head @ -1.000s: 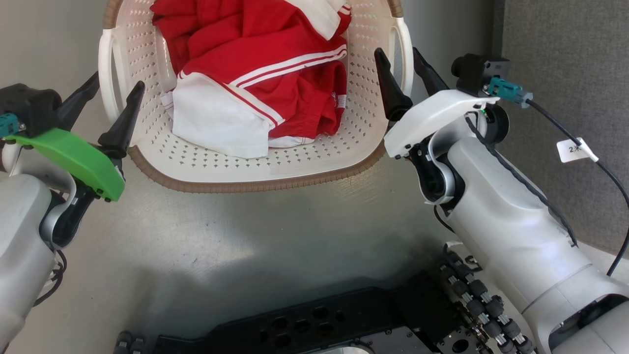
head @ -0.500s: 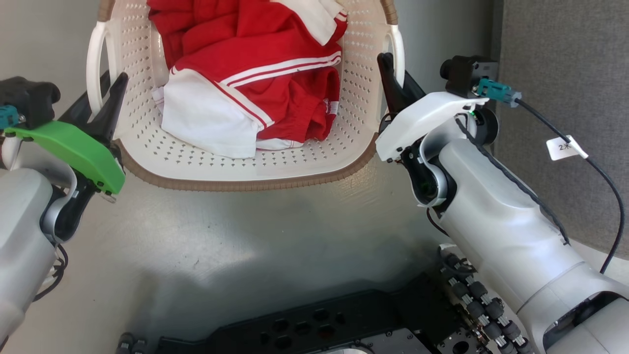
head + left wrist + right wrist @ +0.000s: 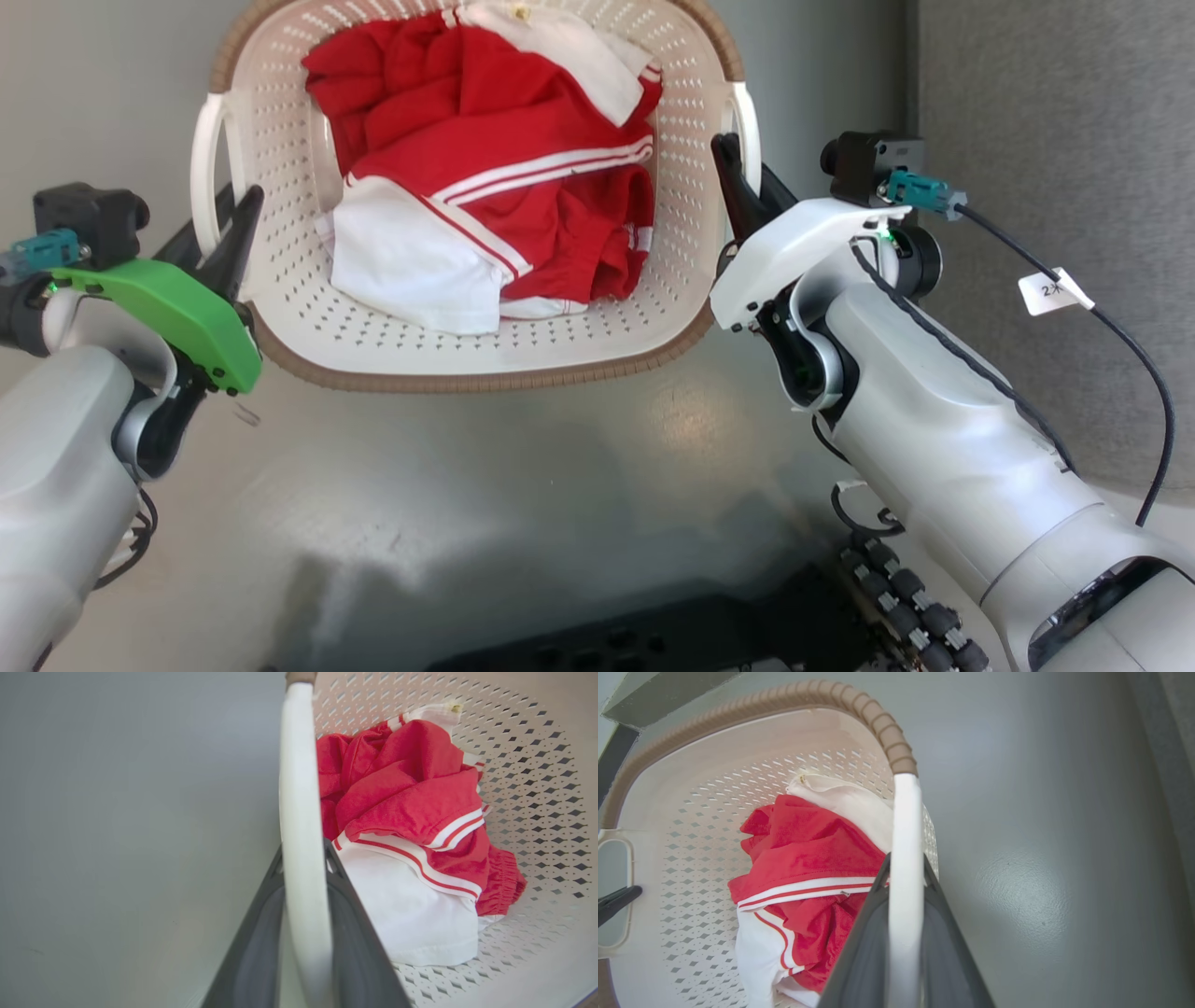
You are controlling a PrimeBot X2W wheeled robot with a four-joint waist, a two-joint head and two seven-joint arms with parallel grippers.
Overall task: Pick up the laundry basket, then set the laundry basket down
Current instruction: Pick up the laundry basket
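The laundry basket is cream-white and perforated, with a brown woven-look rim, and it holds red and white clothes. My left gripper is shut on the white left handle, with a dark finger on either side of the bar. My right gripper is shut on the white right handle in the same way. The basket hangs between both arms.
Grey glossy floor lies under the basket. A dark grey textured panel stands close on the right. My dark wheeled base is at the bottom edge. A black cable with a white tag hangs off the right wrist.
A second ago both grippers stood open astride the handles; they have since shut on them. The head view has shifted and the basket sits higher, with its far rim now in sight.
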